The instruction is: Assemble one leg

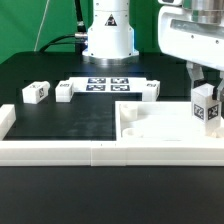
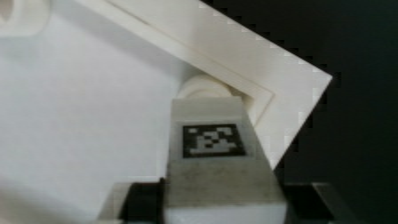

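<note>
My gripper (image 1: 206, 92) is shut on a leg (image 1: 207, 106), a chunky white block with a square tag, and holds it upright over the right corner of the large flat white panel (image 1: 150, 128). In the wrist view the leg (image 2: 214, 140) fills the space between my dark fingers (image 2: 141, 200), and its far end sits at a round socket by the panel's (image 2: 89, 110) corner. Three more legs lie on the black table: one at the exterior view's left (image 1: 36, 92), one beside the marker board (image 1: 64, 90) and one at its right end (image 1: 149, 89).
The marker board (image 1: 107, 84) lies in front of the arm's base (image 1: 107, 40). Long white border rails (image 1: 60, 150) run along the table's front and left side. In the wrist view a white rail (image 2: 214, 45) edges the panel's corner.
</note>
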{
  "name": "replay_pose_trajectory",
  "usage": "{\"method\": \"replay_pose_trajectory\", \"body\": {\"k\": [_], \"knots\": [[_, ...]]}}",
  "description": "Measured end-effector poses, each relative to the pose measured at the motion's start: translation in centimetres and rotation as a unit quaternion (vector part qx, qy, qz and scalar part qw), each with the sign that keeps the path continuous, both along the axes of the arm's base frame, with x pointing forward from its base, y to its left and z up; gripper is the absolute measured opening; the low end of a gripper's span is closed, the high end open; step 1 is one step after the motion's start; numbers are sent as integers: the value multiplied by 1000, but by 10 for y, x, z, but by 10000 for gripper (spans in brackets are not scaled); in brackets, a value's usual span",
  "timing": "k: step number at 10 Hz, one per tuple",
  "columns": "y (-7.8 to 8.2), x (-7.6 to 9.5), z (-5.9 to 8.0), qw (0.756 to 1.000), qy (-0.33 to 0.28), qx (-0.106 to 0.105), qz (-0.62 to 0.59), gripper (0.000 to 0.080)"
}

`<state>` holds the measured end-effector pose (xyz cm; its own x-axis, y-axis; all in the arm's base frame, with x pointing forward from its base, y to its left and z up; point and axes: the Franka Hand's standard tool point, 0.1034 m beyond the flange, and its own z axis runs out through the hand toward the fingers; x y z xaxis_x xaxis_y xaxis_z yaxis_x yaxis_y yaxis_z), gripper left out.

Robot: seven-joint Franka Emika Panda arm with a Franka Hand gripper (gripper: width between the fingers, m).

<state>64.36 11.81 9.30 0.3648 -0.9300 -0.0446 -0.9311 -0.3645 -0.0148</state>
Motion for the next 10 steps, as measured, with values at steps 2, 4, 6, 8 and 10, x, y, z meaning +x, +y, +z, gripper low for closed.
{"method": "replay_pose_trajectory", "body": {"k": [2, 4, 6, 8, 10], "knots": [[4, -1, 0, 997, 4, 0, -74, 291], [6, -1, 0, 990, 10, 9, -139, 291], [7, -2, 0, 993, 9, 10, -121, 292], [8, -1, 0, 998, 5, 11, -67, 521], [6, -1, -2, 998, -2, 11, 59, 622]]}}
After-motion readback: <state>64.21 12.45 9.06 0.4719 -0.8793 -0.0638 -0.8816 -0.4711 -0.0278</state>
